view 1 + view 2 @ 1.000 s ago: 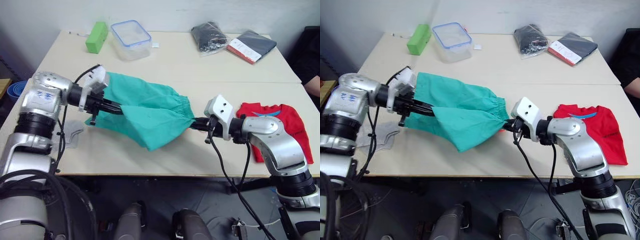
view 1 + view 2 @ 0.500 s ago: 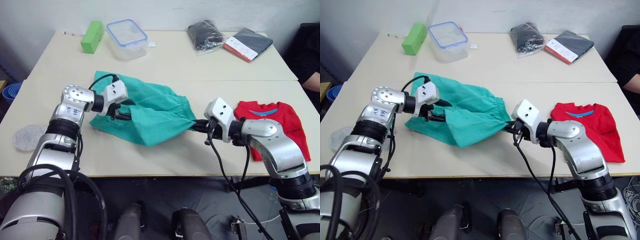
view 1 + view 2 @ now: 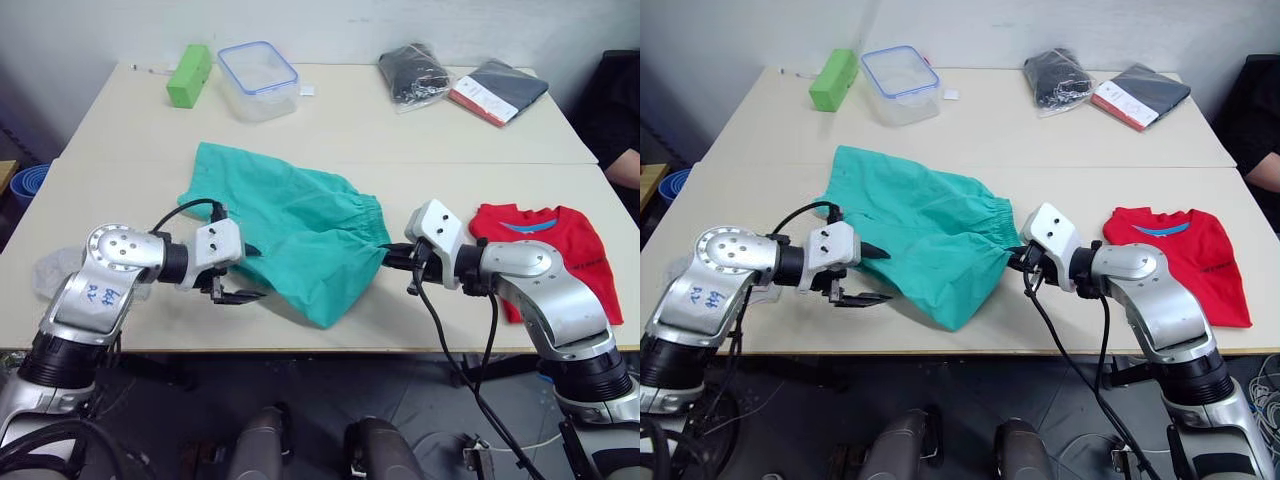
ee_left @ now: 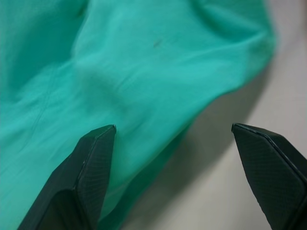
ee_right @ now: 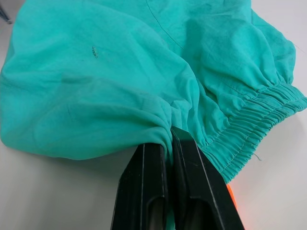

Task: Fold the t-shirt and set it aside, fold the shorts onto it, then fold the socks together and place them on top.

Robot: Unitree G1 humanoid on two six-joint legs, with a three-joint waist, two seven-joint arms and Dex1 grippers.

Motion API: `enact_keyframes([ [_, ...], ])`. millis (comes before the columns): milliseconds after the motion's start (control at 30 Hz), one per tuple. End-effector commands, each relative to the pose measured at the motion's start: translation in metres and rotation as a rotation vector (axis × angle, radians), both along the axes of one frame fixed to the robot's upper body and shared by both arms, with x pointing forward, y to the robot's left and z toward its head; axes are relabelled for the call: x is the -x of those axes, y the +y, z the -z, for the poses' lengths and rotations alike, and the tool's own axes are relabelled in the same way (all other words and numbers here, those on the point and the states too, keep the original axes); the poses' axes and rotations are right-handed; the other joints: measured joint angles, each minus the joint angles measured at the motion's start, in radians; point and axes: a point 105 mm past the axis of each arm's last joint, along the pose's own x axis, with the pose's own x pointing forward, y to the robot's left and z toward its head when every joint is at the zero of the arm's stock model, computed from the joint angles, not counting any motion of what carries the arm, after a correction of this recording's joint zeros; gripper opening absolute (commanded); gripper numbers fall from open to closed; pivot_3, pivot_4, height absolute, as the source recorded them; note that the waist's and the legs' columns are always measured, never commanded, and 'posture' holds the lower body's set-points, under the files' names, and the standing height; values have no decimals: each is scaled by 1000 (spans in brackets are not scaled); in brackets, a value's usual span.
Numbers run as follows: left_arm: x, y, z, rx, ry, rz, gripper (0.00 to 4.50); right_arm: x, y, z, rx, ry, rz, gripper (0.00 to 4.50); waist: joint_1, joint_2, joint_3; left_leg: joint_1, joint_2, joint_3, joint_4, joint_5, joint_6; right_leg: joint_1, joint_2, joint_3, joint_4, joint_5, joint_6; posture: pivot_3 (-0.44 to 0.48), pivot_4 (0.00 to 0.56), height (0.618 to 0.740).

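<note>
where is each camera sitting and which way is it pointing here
Left and right eye views: head, facing forward and down at the table; both arms show.
Left wrist view: along the open left gripper at the shorts.
Right wrist view: along the right gripper, shut on the waistband.
All share the shorts; the eye views add the t-shirt.

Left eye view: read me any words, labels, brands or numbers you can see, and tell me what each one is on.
Nothing reads clearly enough to quote.
Red and white label on the flat dark packet: print too small to read.
t-shirt: small dark print near one edge, blurred.
left arm's silver housing: blue handwriting, not legible.
shorts, green block, clear lidded container: no text visible.
</note>
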Motion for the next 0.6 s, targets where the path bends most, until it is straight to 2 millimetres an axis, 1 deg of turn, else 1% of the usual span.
enact_keyframes([
  [33, -20, 5, -33, 106, -166, -108, 4051, 2, 5, -10, -6, -42, -31, 0, 2, 0, 0, 0, 0, 0, 0, 0, 0, 0, 0, 0, 0, 0, 0, 0, 150, 740],
  [67, -22, 6, -35, 127, -168, -118, 4051, 2, 5, -10, -6, -41, -33, 0, 2, 0, 0, 0, 0, 0, 0, 0, 0, 0, 0, 0, 0, 0, 0, 0, 150, 740],
  [100, -20, 5, -35, 149, -141, -96, 4051, 1, 6, -9, -6, -41, -34, 0, 0, 0, 0, 0, 0, 0, 0, 0, 0, 0, 0, -1, 0, 0, 0, 0, 150, 740],
  [167, 2, -4, -31, 178, -47, 42, 4051, 0, 6, -10, -9, -42, -35, 0, -6, 0, 0, 0, 0, 0, 0, 0, 0, 0, 0, -1, 0, 0, 0, 0, 150, 740],
  [233, 26, -8, -22, 159, 61, 149, 4051, -1, 6, -10, -9, -43, -35, 0, -13, 0, 0, 1, 0, 2, -1, 0, -1, 0, 0, 0, 0, 0, 0, 0, 150, 740],
  [300, 49, -7, -11, 111, 172, 212, 4051, -2, 6, -10, -8, -44, -34, 0, -18, 0, 0, 1, 1, 2, -2, -1, -2, -1, 1, 1, -1, 0, -1, 0, 150, 740],
  [367, 63, -3, 0, 62, 251, 227, 4051, -2, 6, -10, -8, -45, -32, 0, -15, 0, 0, 1, 2, 2, -3, 0, -3, -1, 2, 1, -1, -1, -2, 0, 150, 740],
  [467, 72, 0, 14, 8, 310, 219, 4051, -2, 4, -10, -8, -45, -27, 0, -8, 0, 0, 2, 2, 2, -3, 0, -3, -1, 2, 1, 0, -1, -2, 0, 150, 740],
  [533, 74, -1, 17, 0, 323, 213, 4051, -1, 3, -10, -8, -45, -25, 0, -3, 0, 0, 2, 2, 2, -3, 0, -3, 0, 2, 1, -1, -1, -2, 0, 150, 740],
  [600, 62, -7, 23, 5, 278, 175, 4051, -1, 2, -9, -8, -43, -22, 0, 1, 0, 0, 2, 1, 1, -2, -1, -2, 0, 1, 1, -1, -1, -2, 0, 150, 740],
])
